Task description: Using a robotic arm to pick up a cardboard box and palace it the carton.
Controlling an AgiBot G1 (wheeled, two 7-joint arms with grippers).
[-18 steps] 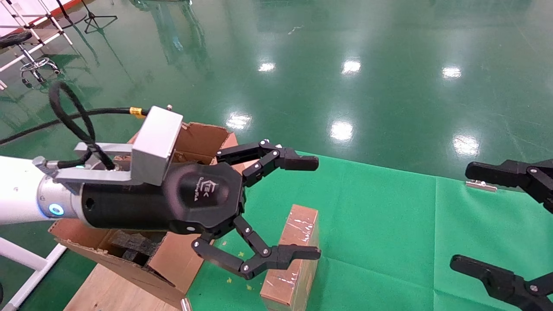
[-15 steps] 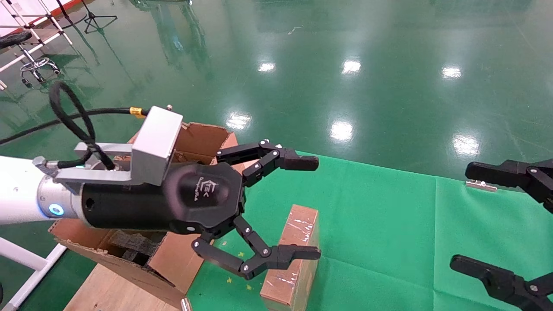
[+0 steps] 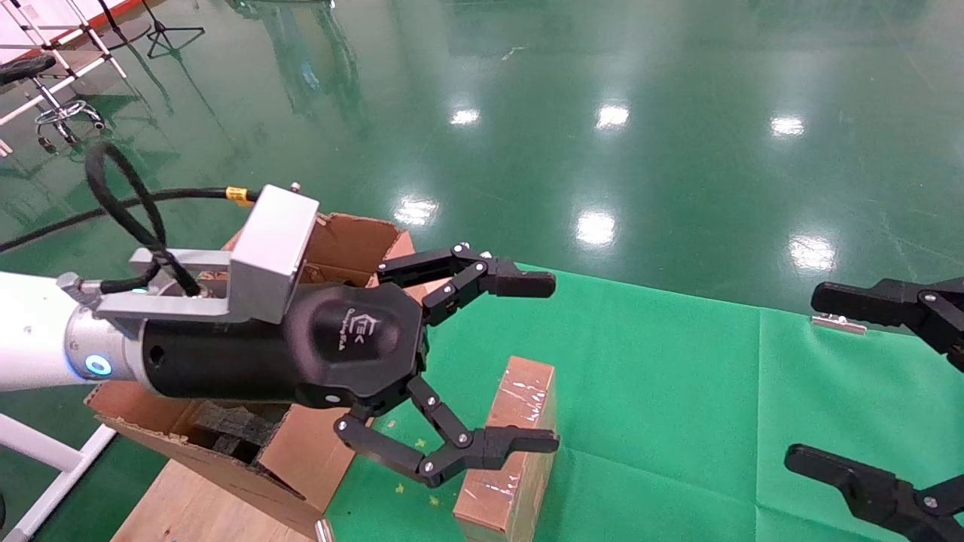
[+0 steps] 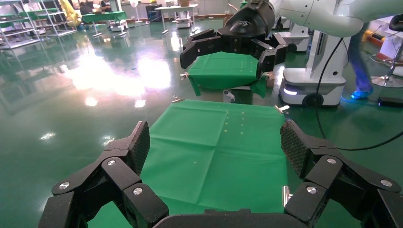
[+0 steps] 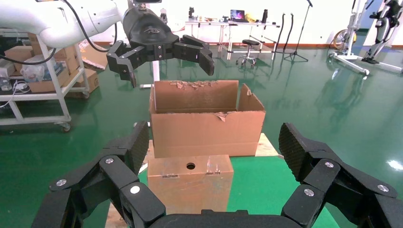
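Glossy green workshop floor fills the upper half of the head view, w/ a green cloth-covered table across the lower right.

Step in hand, as I judge it: approach, pre-grasp. Nothing picked yet. My left pincer, the black linked-finger gripper on the white robotic arm with silver wrist and blue ring light, hangs at centre-left of the head view w/ fingers spread wide, holding nothing. Left wrist view confirms: only cloth between the pads.

The small slim brown cardboard box with shiny scuffed tape stands on the cloth at lower centre of frame. My lower fingertip overlaps its top face there; contact or just above, can't tell. Upper finger sits well clear, higher in frame. In the right wrist view the box shows its round hole, centre-low.

The large brown corrugated carton with ragged flaps sits at lower left, partly behind my arm, black foam inside. It's just behind the slim box in the right wrist view.

Next move, I reckon: drop lower, straddle the box's narrow width, then close. Lift, swing toward lower left over the carton.

My right gripper is parked at the right edge, fingers apart, empty.
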